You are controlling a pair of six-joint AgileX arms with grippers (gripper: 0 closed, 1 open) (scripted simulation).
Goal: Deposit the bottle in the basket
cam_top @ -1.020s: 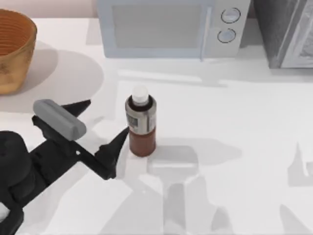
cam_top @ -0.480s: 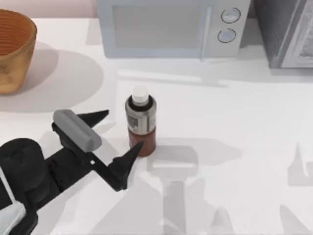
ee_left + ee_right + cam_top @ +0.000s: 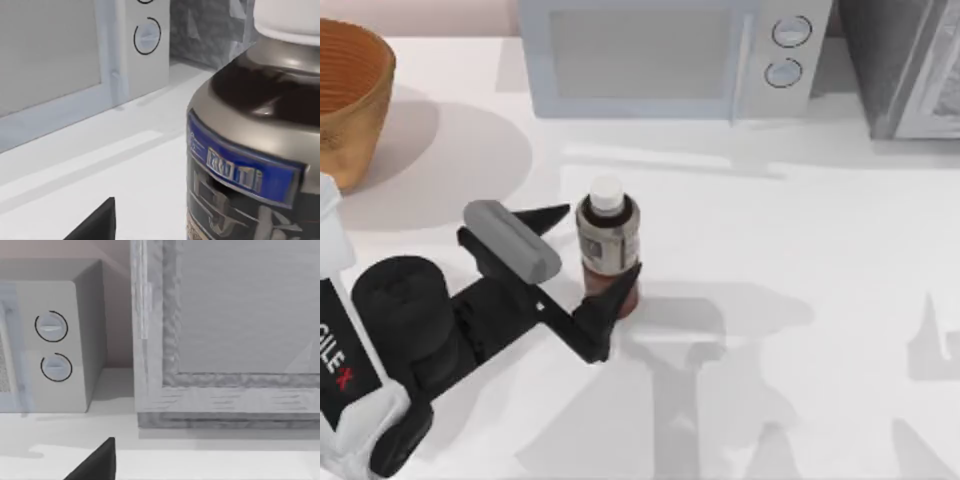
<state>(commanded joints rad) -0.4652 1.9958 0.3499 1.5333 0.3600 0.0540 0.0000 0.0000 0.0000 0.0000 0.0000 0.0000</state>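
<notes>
A small bottle (image 3: pixel 608 246) stands upright near the middle of a white desk (image 3: pixel 800 250). It has a white cap, a grey-silver label band around its upper body and reddish-brown contents below. In the left wrist view the bottle (image 3: pixel 252 145) looms very close, its label showing a blue strip with lettering.

The left end effector (image 3: pixel 592 250) reaches in from the lower left with its two dark fingers spread apart, one on each side of the bottle. One fingertip (image 3: pixel 556 215) lies just left of the label, clear of it. The other finger (image 3: pixel 610 305) overlaps the bottle's base; whether it touches cannot be told. The white left arm stretches back from its black gripper to the left edge.

A round woven basket (image 3: pixel 348 95), orange-brown inside and tan outside, sits at the far left corner of the desk, well apart from the bottle.

A pale microwave (image 3: pixel 665 55) with two round dials stands along the far edge. A grey speckled cabinet (image 3: pixel 905 65) stands to its right.

The right wrist view faces the microwave (image 3: pixel 47 340) and cabinet (image 3: pixel 225 330), with one dark finger (image 3: pixel 95 462) at the edge; whether the right end effector is apart or together cannot be told.
</notes>
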